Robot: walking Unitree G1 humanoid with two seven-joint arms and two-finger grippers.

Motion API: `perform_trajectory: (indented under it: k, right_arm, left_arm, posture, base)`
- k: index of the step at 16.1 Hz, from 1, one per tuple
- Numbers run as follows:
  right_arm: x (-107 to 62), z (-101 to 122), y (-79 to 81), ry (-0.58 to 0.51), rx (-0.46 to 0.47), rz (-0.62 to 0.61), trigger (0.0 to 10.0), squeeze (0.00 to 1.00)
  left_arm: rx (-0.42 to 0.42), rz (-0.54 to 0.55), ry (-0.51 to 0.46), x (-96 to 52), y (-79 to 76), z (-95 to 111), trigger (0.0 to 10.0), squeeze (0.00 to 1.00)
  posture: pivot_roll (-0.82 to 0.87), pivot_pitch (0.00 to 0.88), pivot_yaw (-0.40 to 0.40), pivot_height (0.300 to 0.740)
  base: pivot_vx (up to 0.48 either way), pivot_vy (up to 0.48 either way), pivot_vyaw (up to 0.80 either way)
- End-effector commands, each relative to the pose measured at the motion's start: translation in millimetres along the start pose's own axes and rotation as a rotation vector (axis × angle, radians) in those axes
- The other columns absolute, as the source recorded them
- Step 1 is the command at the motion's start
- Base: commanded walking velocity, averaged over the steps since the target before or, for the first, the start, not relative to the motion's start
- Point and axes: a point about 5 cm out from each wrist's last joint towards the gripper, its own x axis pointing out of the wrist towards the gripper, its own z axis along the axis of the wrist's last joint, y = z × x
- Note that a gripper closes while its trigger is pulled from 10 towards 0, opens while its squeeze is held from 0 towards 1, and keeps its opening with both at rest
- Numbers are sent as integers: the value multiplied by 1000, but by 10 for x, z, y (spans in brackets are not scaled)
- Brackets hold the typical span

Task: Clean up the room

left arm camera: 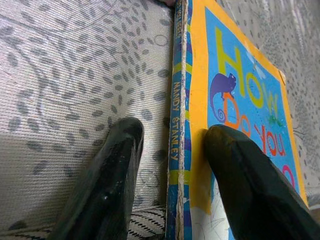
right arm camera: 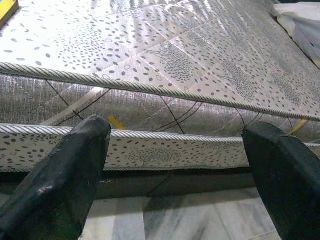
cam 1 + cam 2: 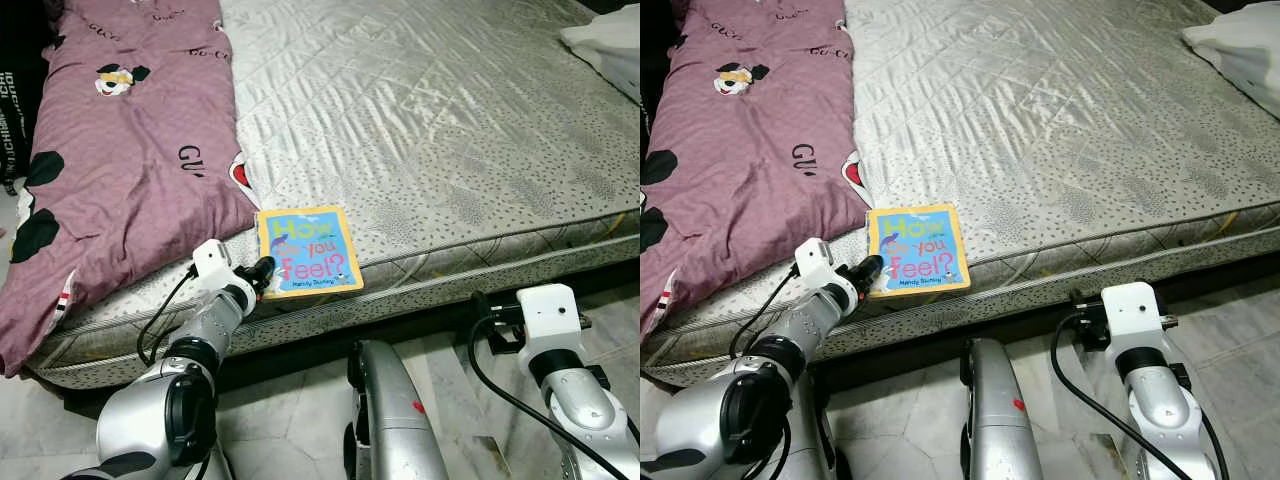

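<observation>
In the left eye view a bare grey mattress [image 3: 430,130] fills most of the frame, with a purple quilt [image 3: 120,150] over its upper left part, cut off by the left edge, and a white cloth [image 3: 605,45] clipped by the upper right corner. A picture book [image 3: 308,250] lies flat at the mattress's near edge, just below centre, beside the quilt's corner. The left gripper [image 3: 262,272] reaches the book's lower left corner (its fingertips are too small here to read). In the left wrist view the book's worn spine [image 1: 177,125] stands between the two black fingers [image 1: 107,175], which are parted, one on the cover and one on the mattress, not yet squeezing. In the right wrist view the right gripper [image 2: 175,165] is spread wide and empty, facing the mattress's side above pale floor tiles [image 2: 190,222].
</observation>
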Motion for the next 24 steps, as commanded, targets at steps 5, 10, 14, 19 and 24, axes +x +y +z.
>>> perform_trajectory:
  k: [5, 10, 14, 19, 24]
  right_arm:
    - [11, 4, 6, -7, -11, 2, 10000, 0]
    - [26, 21, 12, -17, -14, 0, 10000, 0]
    - [32, 25, 11, -20, -15, 0, 10000, 0]
    - [42, 26, 12, -23, -17, 2, 10000, 0]
    - [104, 31, 29, -30, -19, 11, 10000, 0]
  left_arm:
    - [-14, 40, 46, -35, 93, -130, 0, 0]
    - [-20, 64, 31, -43, 124, -115, 0, 0]
    - [-15, 113, -9, -53, 173, -63, 0, 0]
    - [61, 215, -159, -84, 255, 170, 0, 0]
    - [141, 223, -377, -104, 147, 553, 0, 0]
  posture:
    - [-201, 76, -46, 526]
    - [-201, 74, -45, 526]
    - [-201, 74, -45, 526]
    - [-204, 64, -46, 526]
    - [-182, 41, -54, 526]
  base:
    - [0, 0, 0]
    - [0, 0, 0]
    - [0, 0, 0]
    - [0, 0, 0]
    - [0, 0, 0]
